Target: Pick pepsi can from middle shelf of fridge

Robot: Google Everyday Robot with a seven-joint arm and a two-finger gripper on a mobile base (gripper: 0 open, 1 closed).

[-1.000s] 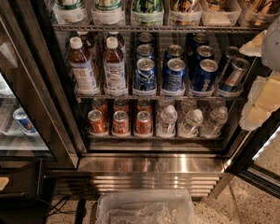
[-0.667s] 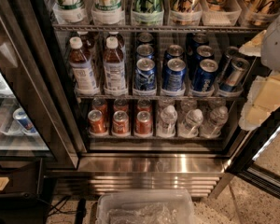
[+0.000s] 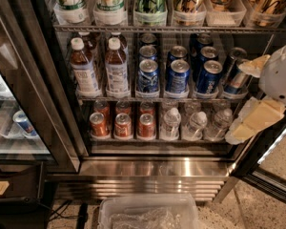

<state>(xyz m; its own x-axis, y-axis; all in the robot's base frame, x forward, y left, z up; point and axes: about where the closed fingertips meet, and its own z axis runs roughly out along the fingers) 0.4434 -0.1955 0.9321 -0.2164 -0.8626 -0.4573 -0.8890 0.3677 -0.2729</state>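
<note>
The fridge [image 3: 152, 168] stands open, and its middle shelf [image 3: 133, 98] carries a front row of dark-blue cans beside two bottles. The pincer [image 3: 245, 99] hovers at the shelf's right end, spread wide and holding nothing. The nearest pepsi can [image 3: 209, 78] stands upright on the shelf just to its left, so by my judgement only the approach is done: reaching in, closing and lifting out remain.
</note>
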